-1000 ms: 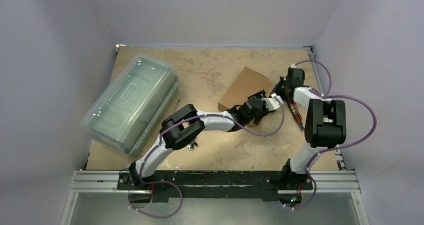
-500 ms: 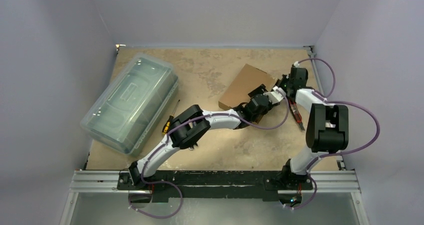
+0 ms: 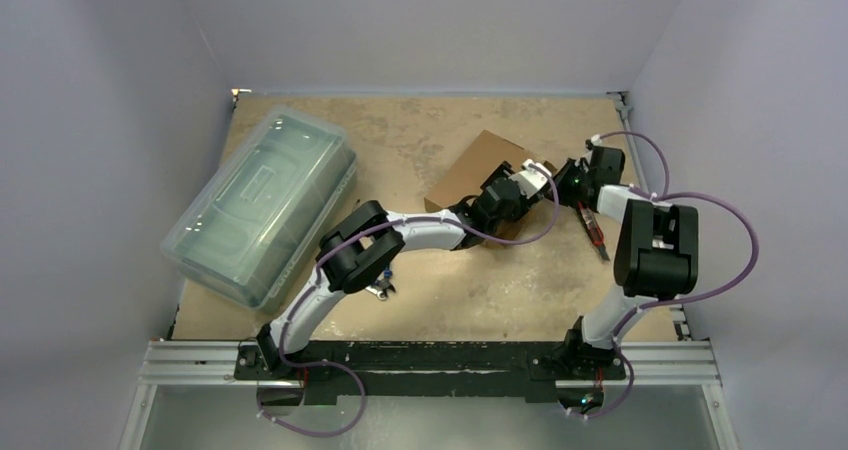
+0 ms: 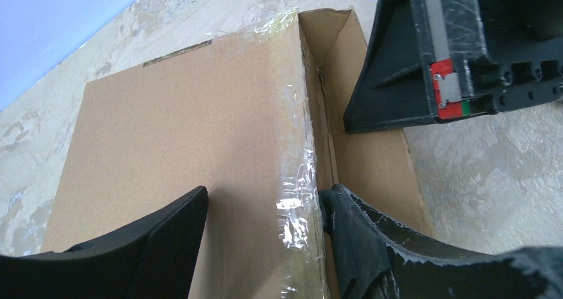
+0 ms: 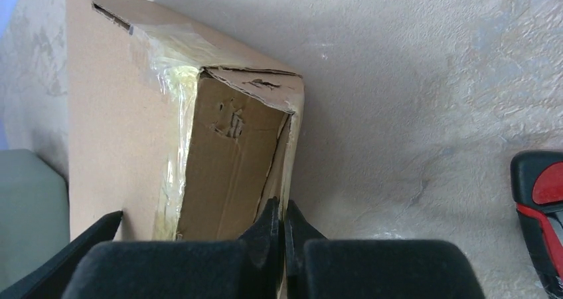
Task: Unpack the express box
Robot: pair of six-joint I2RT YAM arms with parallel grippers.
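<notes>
Soft, even light from above fills the overhead view; the arms cast only faint shadows on the mottled beige worktop (image 3: 480, 290). Close up, clear packing tape (image 4: 297, 193) on the flat brown cardboard box (image 4: 172, 139) throws white glare. From the right wrist, the box's open end is dim and its shadow falls rightward.

I run this rig in what looks like a robotics lab cell. Blank pale walls (image 3: 100, 120) box in a mottled tan tabletop (image 3: 420, 130). An aluminium rail (image 3: 200, 362) along its near edge carries the bolted left arm (image 3: 420, 232) and right arm (image 3: 655, 245).
</notes>
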